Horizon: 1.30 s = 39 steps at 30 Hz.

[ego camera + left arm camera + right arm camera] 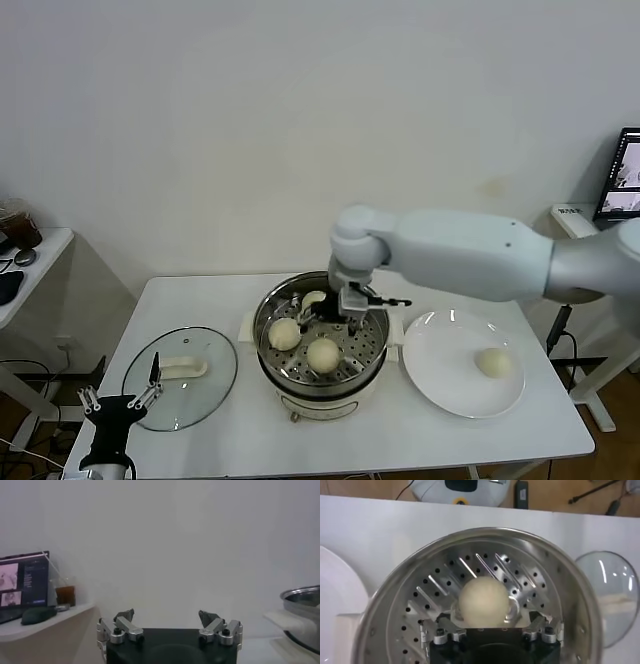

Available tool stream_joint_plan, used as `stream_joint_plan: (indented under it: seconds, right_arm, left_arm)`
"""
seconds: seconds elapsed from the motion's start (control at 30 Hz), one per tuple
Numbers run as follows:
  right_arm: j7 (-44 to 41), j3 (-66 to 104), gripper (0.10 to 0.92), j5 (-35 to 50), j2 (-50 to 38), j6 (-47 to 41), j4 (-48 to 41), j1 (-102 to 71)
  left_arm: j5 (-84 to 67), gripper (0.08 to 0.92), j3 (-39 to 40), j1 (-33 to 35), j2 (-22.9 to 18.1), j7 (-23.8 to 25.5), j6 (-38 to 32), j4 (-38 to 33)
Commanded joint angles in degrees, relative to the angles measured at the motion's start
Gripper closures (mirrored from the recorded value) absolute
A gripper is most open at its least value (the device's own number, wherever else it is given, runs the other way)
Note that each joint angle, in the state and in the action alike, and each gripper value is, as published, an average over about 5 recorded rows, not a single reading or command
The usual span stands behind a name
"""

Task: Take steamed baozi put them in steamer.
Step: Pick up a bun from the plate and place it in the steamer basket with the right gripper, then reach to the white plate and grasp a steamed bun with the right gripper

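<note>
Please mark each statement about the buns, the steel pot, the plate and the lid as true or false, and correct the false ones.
1. One cream-white round bun is alone on the flat white plate. True.
2. The round glass lid covers the shiny stainless-steel steamer pot. False: the lid lies flat on the white table on the robot's left side of the pot, which is uncovered.
3. The right gripper is down inside the pot, with a bun on the perforated tray between its open fingers. True.
4. The left gripper is holding a bun. False: it is open and empty, low near the table's front left corner.
5. The pot is empty. False: the head view shows buns inside it.
</note>
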Motion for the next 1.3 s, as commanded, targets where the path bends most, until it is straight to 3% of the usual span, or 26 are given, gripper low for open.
stream_joint_plan:
  seconds: [0.03, 0.2, 0.3, 0.4, 0.6, 0.83, 1.3]
  right_arm:
    - [-1.43, 3.7, 0.203, 8.13, -14.92, -11.94, 3.07, 4.41]
    - [-0.56, 2.25, 0.203, 16.95, -26.29, -31.07, 5.48, 3.3]
    - [-0.37, 6.5, 0.203, 15.13, -33.2, -40.66, 6.67, -1.97]
    - [-1.1, 13.21, 0.203, 11.16, -38.06, -44.9, 6.53, -9.5]
    - [-3.67, 24.94, 0.203, 0.45, -42.81, -43.34, 3.6, -25.23]
    - [-5.43, 38.96, 0.203, -8.15, -42.16, -37.85, -3.21, -42.38]
    - [-4.53, 44.26, 0.203, -14.67, -34.16, -34.43, -12.96, -49.01]
  left_arm:
    - [-0.1, 0.177, -0.02, -0.38, 0.38, 0.06, 0.08, -0.19]
    - [-0.09, 0.177, 0.49, -0.92, 0.91, 0.16, 0.17, -0.17]
    - [0.05, 0.177, 1.0, -1.19, 1.15, 0.2, 0.2, 0.1]
    - [0.26, 0.177, 1.47, -1.36, 1.4, 0.24, 0.19, 0.51]
    - [0.48, 0.177, 1.81, -1.75, 1.71, 0.3, 0.23, 1.26]
    - [0.87, 0.177, 1.83, -1.87, 1.69, 0.34, 0.33, 1.93]
    - [1.36, 0.177, 0.91, -0.77, 1.22, 0.37, 0.42, 1.38]
